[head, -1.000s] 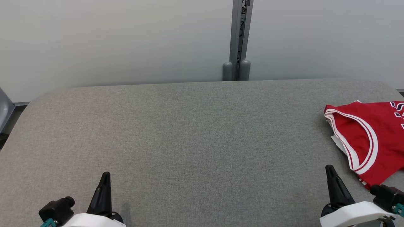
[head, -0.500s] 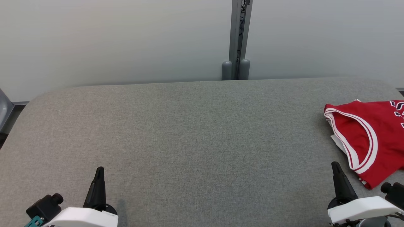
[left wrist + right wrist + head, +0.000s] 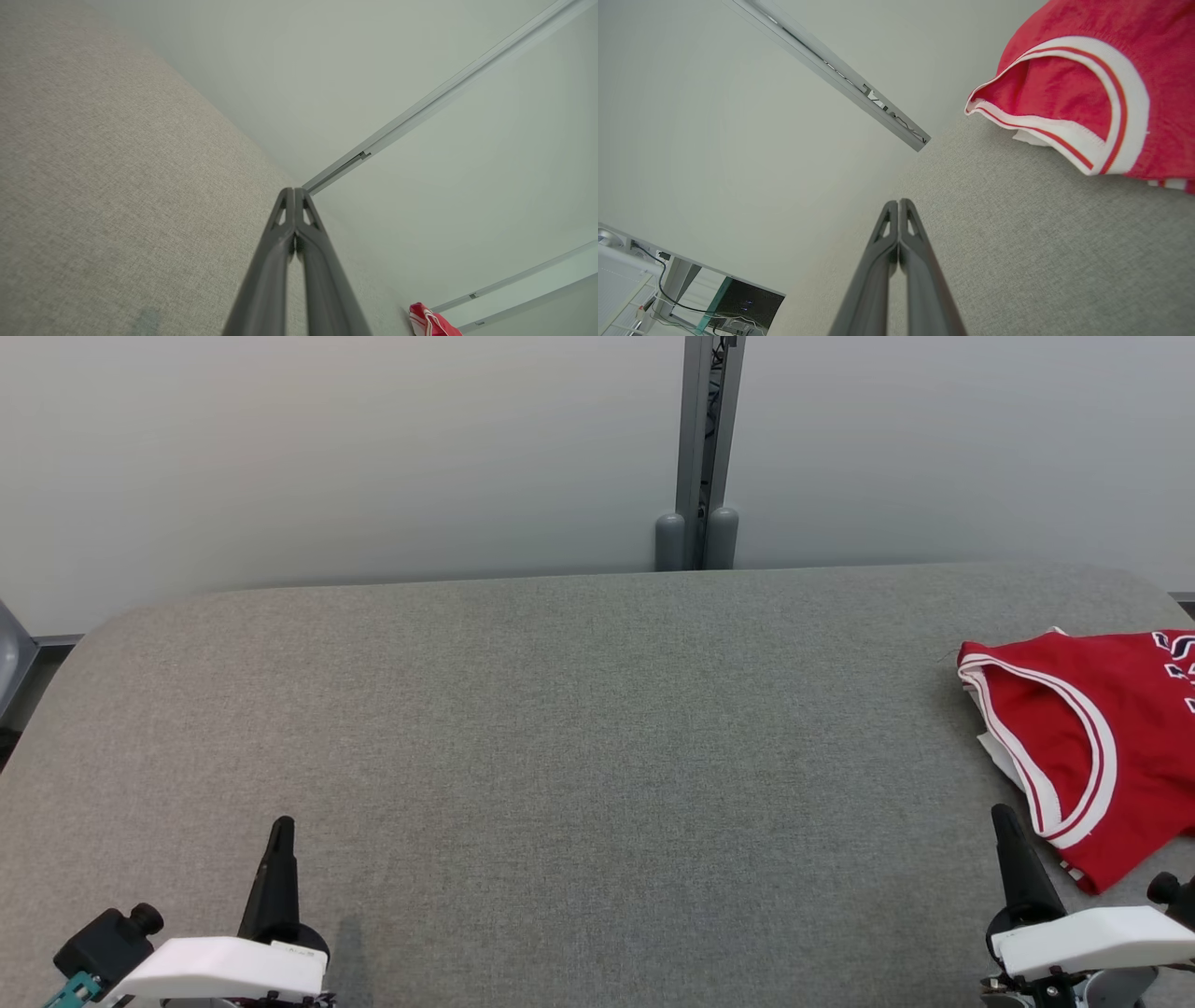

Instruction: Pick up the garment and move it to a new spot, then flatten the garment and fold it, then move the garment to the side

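The red garment (image 3: 1102, 737) lies just beside the right gripper (image 3: 1004, 821).

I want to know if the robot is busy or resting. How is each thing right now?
red jersey: lying on the right side of the table, held by nothing, partly out of the picture.
left gripper: shut, empty, above bare table.
right gripper: shut, empty, next to the red jersey, not touching it.
table: grey cloth top, bearing the red jersey.
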